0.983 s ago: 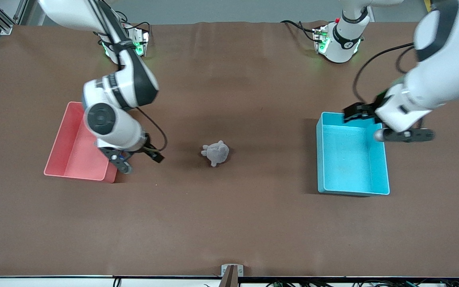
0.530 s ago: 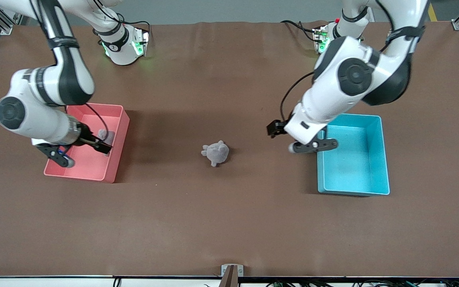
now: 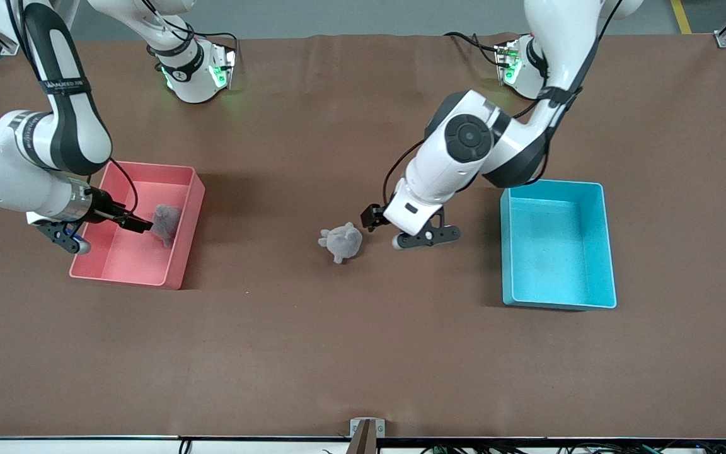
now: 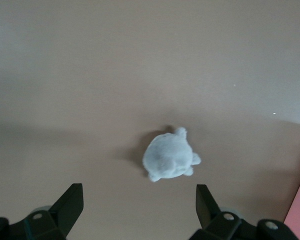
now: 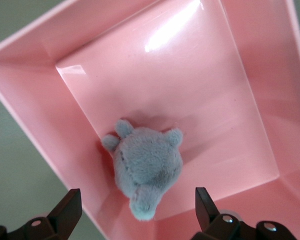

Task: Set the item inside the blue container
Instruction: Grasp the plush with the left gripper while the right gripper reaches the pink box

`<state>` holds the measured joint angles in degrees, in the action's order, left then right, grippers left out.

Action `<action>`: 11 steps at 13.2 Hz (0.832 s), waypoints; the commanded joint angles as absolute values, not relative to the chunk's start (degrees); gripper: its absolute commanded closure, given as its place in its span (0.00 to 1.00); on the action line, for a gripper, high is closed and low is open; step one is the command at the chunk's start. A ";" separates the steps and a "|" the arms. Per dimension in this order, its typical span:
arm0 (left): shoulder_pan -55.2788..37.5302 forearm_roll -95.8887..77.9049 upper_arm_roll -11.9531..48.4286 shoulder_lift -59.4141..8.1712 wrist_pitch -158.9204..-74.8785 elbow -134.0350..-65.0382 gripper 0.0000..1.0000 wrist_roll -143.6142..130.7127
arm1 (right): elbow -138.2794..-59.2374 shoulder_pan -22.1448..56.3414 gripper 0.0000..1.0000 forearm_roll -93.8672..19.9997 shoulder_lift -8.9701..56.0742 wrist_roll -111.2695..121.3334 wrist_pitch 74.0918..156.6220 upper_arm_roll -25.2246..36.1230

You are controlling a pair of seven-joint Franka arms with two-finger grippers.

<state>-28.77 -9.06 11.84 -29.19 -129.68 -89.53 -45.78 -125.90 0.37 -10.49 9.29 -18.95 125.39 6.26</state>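
Observation:
A small grey plush toy (image 3: 341, 241) lies in the middle of the table; the left wrist view shows this plush toy (image 4: 169, 157) just ahead of the fingers. My left gripper (image 3: 426, 238) hangs open over the table beside it, toward the left arm's end, with nothing between its fingers (image 4: 70, 205). The cyan blue container (image 3: 596, 252) stands empty at the left arm's end. My right gripper (image 3: 63, 238) is open over the pink bin (image 3: 120, 261), and in its wrist view this right gripper (image 5: 136, 210) holds nothing.
A second grey plush toy (image 3: 166, 222) lies inside the pink bin (image 5: 230, 115) against the wall toward the table's middle, and the right wrist view shows this second toy (image 5: 147, 165) from above. Brown table surface (image 3: 363, 353) stretches between and around the two bins.
The left arm swung from over the blue container to beside the plush in the middle. The right arm moved off toward its end of the table, to over the pink bin and the plush in it.

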 commanded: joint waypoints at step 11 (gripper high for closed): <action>-36.12 -10.11 11.43 -44.64 -142.82 -83.32 0.01 -45.35 | -128.50 0.17 0.00 -14.50 15.73 -17.58 130.43 4.92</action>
<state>-35.43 -9.08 11.85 -42.89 -141.69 -85.17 -45.81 -127.92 0.41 -12.61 15.37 -18.65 129.84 5.35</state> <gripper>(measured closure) 0.004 0.000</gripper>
